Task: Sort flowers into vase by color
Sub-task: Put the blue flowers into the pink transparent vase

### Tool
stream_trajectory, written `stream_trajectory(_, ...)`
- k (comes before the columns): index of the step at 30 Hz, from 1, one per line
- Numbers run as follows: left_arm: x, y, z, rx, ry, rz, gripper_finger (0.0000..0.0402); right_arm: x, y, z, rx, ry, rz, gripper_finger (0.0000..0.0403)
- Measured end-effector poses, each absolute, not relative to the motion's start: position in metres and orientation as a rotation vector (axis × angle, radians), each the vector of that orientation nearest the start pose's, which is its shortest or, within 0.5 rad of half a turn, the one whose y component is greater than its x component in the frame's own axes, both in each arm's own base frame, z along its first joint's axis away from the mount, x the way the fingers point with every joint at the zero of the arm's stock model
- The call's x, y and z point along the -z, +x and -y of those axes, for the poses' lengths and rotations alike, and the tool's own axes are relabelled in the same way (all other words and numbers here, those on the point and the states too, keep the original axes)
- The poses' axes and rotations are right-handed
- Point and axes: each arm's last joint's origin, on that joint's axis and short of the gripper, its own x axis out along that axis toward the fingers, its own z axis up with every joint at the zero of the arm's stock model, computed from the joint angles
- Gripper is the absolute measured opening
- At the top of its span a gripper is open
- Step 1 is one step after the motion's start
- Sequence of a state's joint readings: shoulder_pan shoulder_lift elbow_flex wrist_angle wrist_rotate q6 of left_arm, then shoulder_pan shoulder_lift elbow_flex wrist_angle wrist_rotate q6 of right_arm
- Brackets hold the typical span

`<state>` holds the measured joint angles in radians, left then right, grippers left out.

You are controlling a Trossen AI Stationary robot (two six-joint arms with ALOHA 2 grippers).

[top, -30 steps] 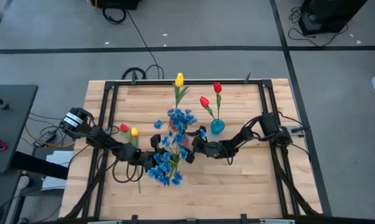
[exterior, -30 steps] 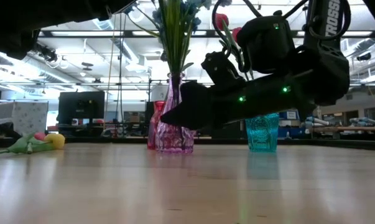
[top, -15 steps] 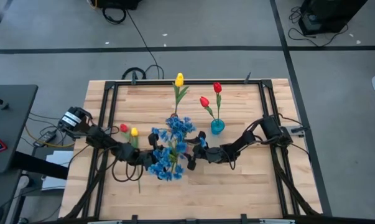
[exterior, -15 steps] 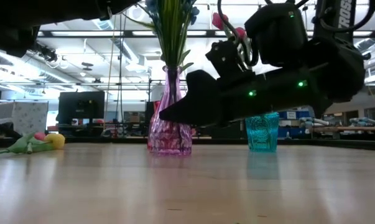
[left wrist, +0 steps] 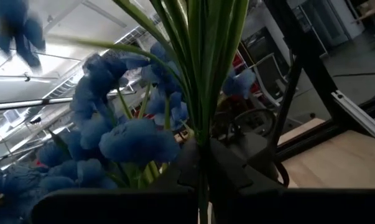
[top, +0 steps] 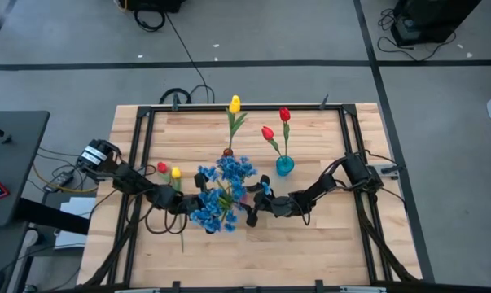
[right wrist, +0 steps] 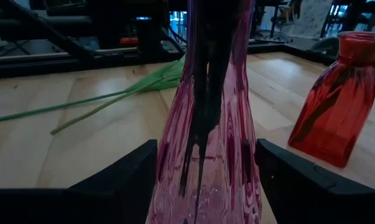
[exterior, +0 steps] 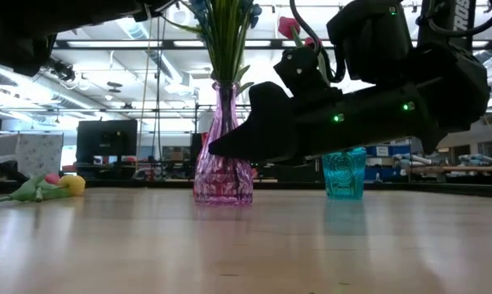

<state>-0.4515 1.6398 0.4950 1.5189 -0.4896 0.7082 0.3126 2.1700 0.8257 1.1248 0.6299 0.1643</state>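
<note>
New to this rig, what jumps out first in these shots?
The big bunch of blue flowers at the table's middle, its stems gripped by the left pincer and standing in a pink vase. The right pincer straddles that vase, one finger either side. Behind stand red tulips in a teal vase and a lone yellow tulip.
</note>
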Motion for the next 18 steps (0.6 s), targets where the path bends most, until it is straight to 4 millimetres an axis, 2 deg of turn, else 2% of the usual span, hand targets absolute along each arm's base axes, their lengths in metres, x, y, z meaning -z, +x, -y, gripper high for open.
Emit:
stream_trajectory(11,-0.1977,0.2642,0.1025,-0.176,0.398,0.243,0.0021,-0.0763,0.3582,-0.0992,0.327,0.065,-0.170,0.0265)
stream_trajectory(18,-0.1949,0.2650,0.1011,-0.210,0.377,0.203,0.0021,-0.0762,0.3574,-0.1018,0.324,0.061,-0.171,0.0266)
